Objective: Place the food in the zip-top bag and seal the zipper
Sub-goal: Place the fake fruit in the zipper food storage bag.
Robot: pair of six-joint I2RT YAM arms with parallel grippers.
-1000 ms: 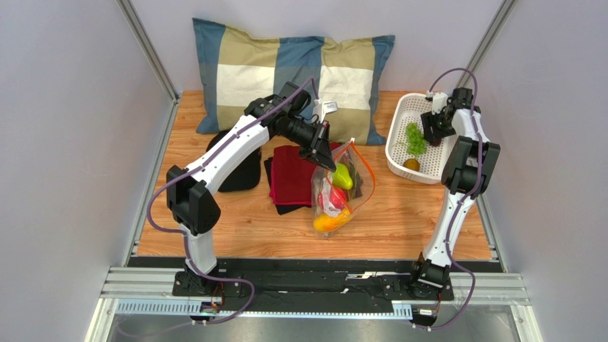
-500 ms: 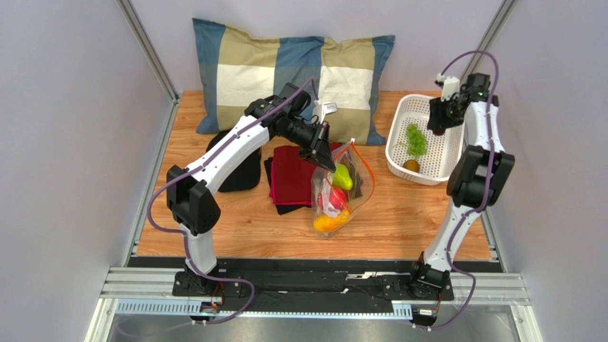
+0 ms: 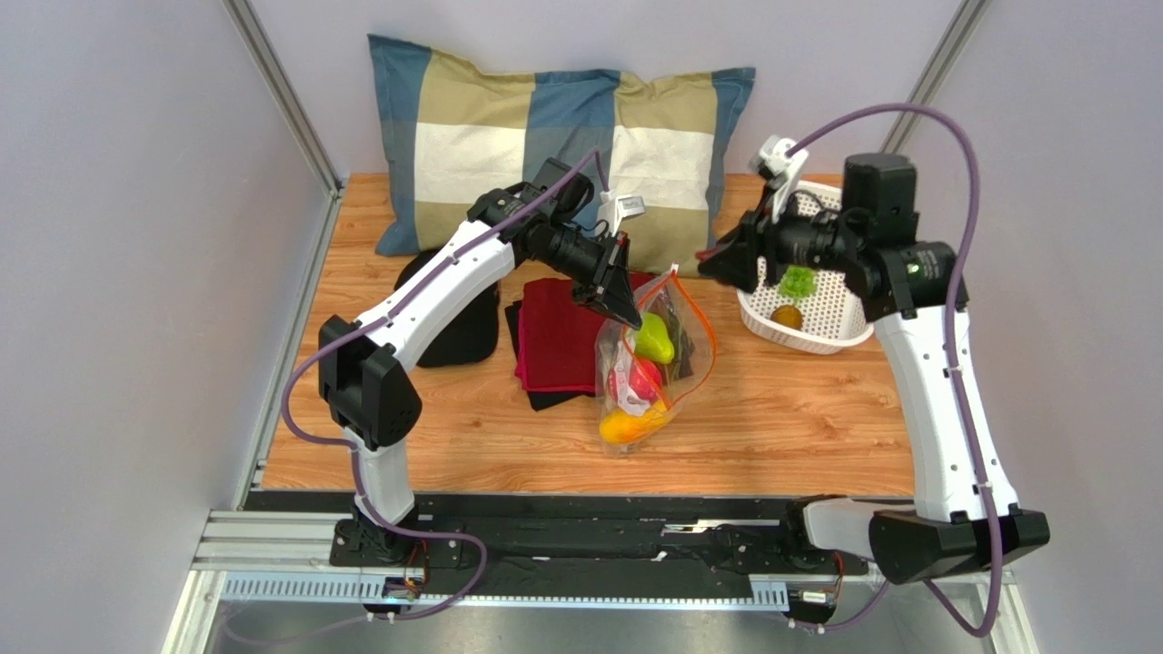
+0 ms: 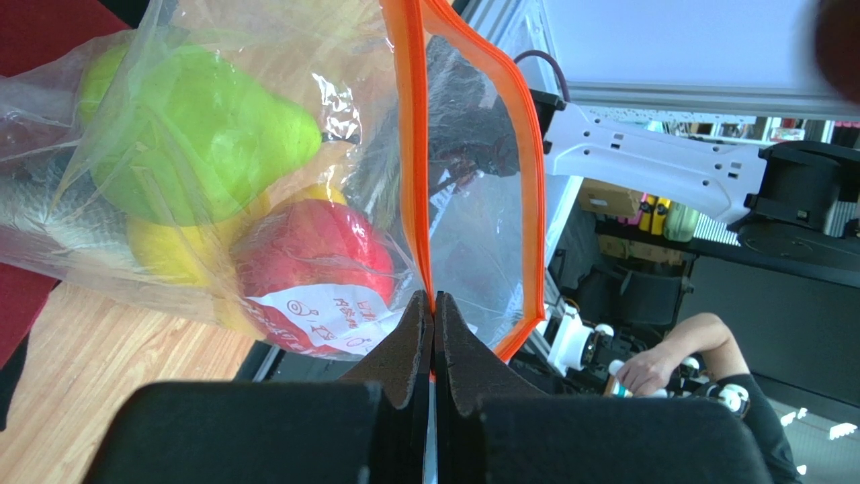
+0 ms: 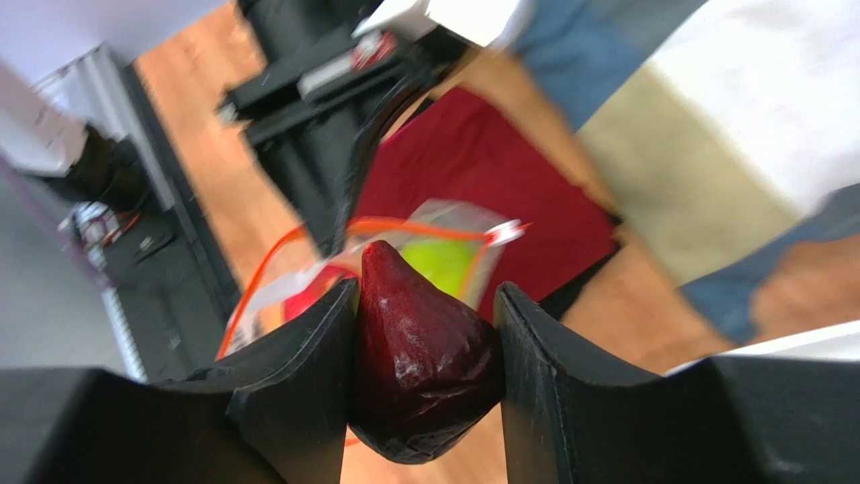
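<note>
The clear zip-top bag point(image 3: 642, 365) hangs open over the table with a green pear point(image 3: 655, 337), a red fruit point(image 3: 639, 378) and yellow-orange pieces point(image 3: 631, 425) inside. My left gripper point(image 3: 621, 303) is shut on its orange-red zipper point(image 4: 416, 151) and holds the mouth up. In the left wrist view the pear point(image 4: 192, 136) and red fruit point(image 4: 318, 247) show through the plastic. My right gripper point(image 5: 424, 303) is shut on a dark red, fig-shaped toy fruit point(image 5: 422, 353), in the air right of the bag's mouth point(image 3: 724, 259). Green grapes point(image 3: 796, 282) stay in the basket.
A white perforated basket point(image 3: 819, 322) stands at the right with a brown piece point(image 3: 785, 316) in it. A dark red cloth point(image 3: 560, 334) lies under the bag on black mats. A checked pillow point(image 3: 546, 143) lies at the back. Grey walls close both sides.
My right arm has lifted out of the basket and swung left toward the bag's mouth with the dark red fruit. The left arm and bag have not moved.
</note>
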